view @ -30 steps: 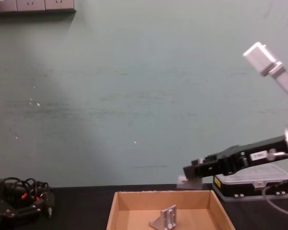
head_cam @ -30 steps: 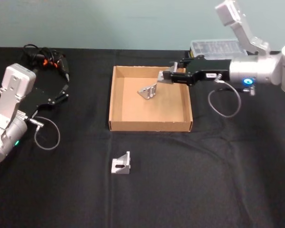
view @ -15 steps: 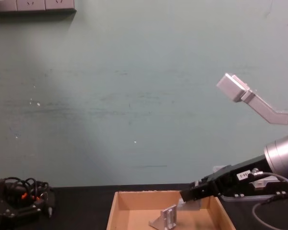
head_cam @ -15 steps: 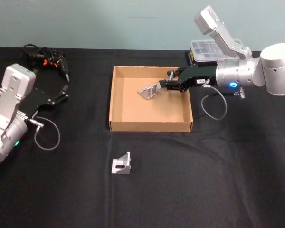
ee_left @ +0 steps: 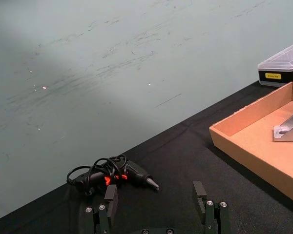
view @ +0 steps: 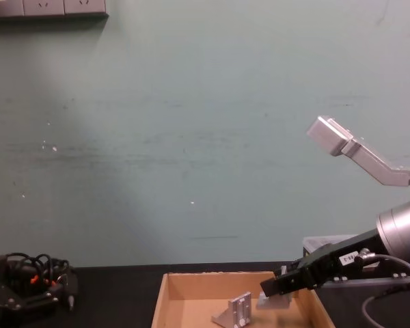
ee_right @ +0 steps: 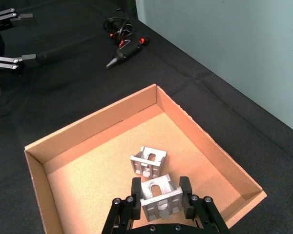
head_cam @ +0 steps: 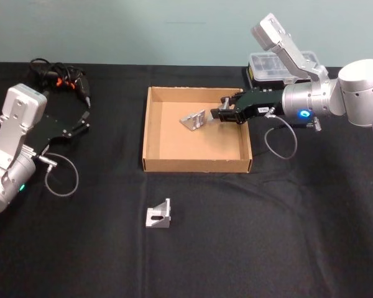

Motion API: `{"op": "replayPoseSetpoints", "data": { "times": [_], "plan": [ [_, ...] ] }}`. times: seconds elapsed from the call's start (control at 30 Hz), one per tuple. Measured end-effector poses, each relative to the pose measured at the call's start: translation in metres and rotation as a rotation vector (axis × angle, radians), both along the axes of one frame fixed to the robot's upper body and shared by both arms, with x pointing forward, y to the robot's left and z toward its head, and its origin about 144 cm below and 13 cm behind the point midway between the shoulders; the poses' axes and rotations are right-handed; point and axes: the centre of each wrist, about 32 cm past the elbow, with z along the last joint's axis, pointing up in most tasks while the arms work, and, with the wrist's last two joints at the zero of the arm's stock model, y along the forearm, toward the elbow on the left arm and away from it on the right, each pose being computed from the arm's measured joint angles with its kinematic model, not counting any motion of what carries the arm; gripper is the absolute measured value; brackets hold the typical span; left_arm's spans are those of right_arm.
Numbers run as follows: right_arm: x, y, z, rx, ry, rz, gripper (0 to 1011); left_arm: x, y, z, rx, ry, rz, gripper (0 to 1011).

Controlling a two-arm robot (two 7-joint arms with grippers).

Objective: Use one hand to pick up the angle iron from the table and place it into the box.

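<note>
Left gripper [head_cam: 82, 119]: parked at the left edge of the desk [head_cam: 267, 236], fingers [ee_left: 110, 196] spread apart, nothing between them. Behind it, near the far edge, lies a corded tool [head_cam: 62, 79].

First bracket [head_cam: 158, 215]: alone on the desk, in front of the box [head_cam: 150, 124] and well apart from it, nearer its left corner.

Second bracket [head_cam: 193, 119]: on the floor of the box, in the far half, upright on one flange.

Third bracket [ee_right: 160, 197]: grasped between the fingers of the right gripper [head_cam: 224, 114], inside the outline of the box, just beside the second bracket and to its right. Contact with the box floor cannot be told.

Right arm: reaches in from the right over the right wall of the box. A black case with a clear lid [head_cam: 276, 65] stands behind it.
</note>
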Motion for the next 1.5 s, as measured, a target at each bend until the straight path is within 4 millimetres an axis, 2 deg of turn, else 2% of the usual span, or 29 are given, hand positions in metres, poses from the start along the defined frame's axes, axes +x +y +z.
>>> {"op": "replayPoseSetpoints", "data": {
  "times": [0.13,0.2,0.23,0.27,0.37,0.43,0.7,1.2,1.4,1.5],
  "plan": [
    [0.0,0.0,0.0,0.001,-0.001,0.001,491,0.0,0.0,0.0,0.0,0.0,0.0,1000],
    [0.0,0.0,0.0,0.001,-0.001,0.002,596,0.0,0.0,0.0,0.0,0.0,0.0,1000],
    [0.0,0.0,0.0,0.001,-0.001,0.002,596,0.0,0.0,0.0,0.0,0.0,0.0,1000],
    [0.0,0.0,0.0,0.002,-0.001,0.002,657,0.0,0.0,0.0,0.0,0.0,0.0,1000],
    [0.0,0.0,0.0,0.002,-0.001,0.002,715,0.0,0.0,0.0,0.0,0.0,0.0,1000],
    [-0.001,0.0,0.0,0.002,-0.001,0.003,809,0.0,0.0,0.0,0.0,0.0,0.0,1000],
    [-0.001,0.0,0.0,0.004,-0.001,0.004,1002,0.0,0.0,0.0,0.0,0.0,0.0,1000],
    [-0.004,-0.003,0.002,0.026,-0.009,0.016,1000,0.0,0.0,0.0,0.0,0.0,0.0,1000],
    [-0.016,-0.009,0.009,0.088,-0.037,0.052,1002,0.0,0.0,0.0,0.0,0.0,0.0,1000],
    [-0.029,-0.013,0.013,0.123,-0.05,0.085,1002,0.0,0.0,0.0,0.0,0.0,0.0,1000]
  ]
}}
